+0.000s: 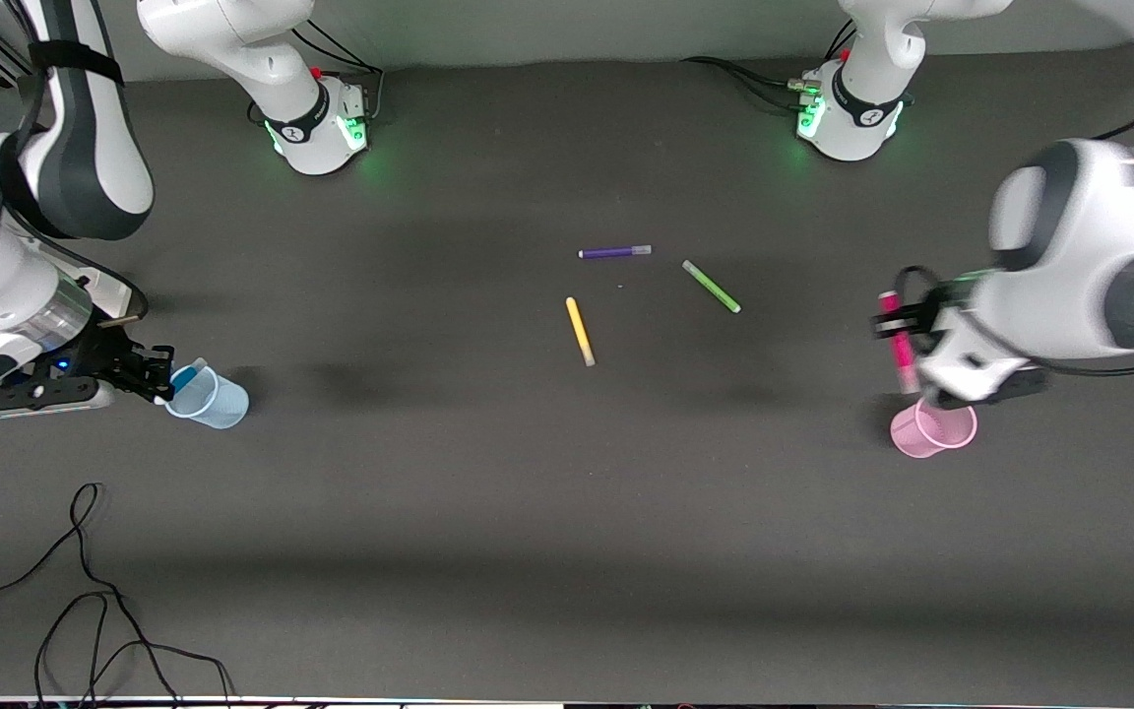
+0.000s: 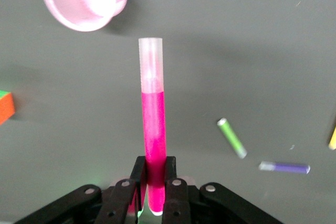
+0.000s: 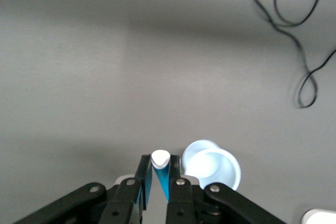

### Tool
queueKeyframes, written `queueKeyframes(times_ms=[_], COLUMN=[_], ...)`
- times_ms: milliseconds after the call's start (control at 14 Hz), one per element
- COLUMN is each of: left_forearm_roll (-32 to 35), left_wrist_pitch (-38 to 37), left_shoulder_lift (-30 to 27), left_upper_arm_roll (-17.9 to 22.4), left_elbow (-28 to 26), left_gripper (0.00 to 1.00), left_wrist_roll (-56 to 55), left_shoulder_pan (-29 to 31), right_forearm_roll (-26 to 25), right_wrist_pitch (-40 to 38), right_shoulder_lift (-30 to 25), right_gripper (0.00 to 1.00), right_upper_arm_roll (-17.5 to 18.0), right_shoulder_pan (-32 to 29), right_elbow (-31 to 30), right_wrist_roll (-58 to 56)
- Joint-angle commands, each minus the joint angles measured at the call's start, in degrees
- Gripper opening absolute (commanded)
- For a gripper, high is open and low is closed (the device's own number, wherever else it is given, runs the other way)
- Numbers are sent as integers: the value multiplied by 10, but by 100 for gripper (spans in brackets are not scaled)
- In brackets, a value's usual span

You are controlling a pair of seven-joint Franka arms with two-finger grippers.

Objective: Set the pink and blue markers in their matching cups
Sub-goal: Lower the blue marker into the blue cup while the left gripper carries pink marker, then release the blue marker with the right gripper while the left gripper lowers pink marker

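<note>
Left wrist view shows left fingers (image 2: 137, 182) pinching the pink marker (image 2: 154, 129); right wrist, right fingers (image 3: 176, 179) gripping the blue marker (image 3: 161, 174).

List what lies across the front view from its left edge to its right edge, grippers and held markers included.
right gripper holding the blue marker → blue cup → yellow marker → purple marker → green marker → left gripper holding the pink marker → pink cup

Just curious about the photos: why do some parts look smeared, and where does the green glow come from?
Front view: the left arm looks motion-blurred; green lamps at both bases tint the table. Left wrist view: the green marker and purple marker are soft, the pink marker sharper.
</note>
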Motion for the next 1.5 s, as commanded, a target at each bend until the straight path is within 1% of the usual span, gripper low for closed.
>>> queueKeyframes(times_ms=[0,143,214,429,500,571,643,857,929,1000,1214,1286,1429], left_forearm_roll=[9,43,58,74,82,90,96,97,97,97,100,100,105], left_wrist_pitch=[-71,-99,-111,-131,-132,-133,-133,-132,-132,-132,-117,-112,-98], left_shoulder_lift=[17,32,46,112,134,156,176,236,250,263,287,296,310], left_upper_arm_roll=[-6,-6,-6,-6,-6,-6,-6,-6,-7,-7,-7,-7,-7], left_elbow=[46,55,65,108,122,131,138,179,194,207,230,240,244], left_gripper=[0,0,0,0,0,0,0,0,0,0,0,0,0], left_wrist_roll=[100,136,152,157,157,157,157,157,157,157,156,157,156], left_shoulder_pan=[61,71,71,71,72,71,69,64,64,64,62,61,61], right_forearm_roll=[-12,-10,-10,-9,1,25,39,43,42,42,42,42,44], right_wrist_pitch=[88,160,183,207,207,206,207,217,216,214,200,169,57], right_shoulder_lift=[-16,-14,-6,7,8,10,11,23,28,31,28,23,22], right_gripper=[0,0,0,0,0,0,0,0,25,99,100,100,100], right_upper_arm_roll=[-54,-60,-60,-59,-59,-59,-59,-59,-59,-59,-56,-54,-53], right_shoulder_pan=[4,4,5,5,5,9,14,14,15,15,15,16,15], right_elbow=[-59,-108,-112,-121,-126,-130,-137,-138,-138,-137,-130,-117,-53], right_wrist_roll=[-94,-95,-96,-92,-91,-92,-92,-97,-100,-99,-93,-91,-89])
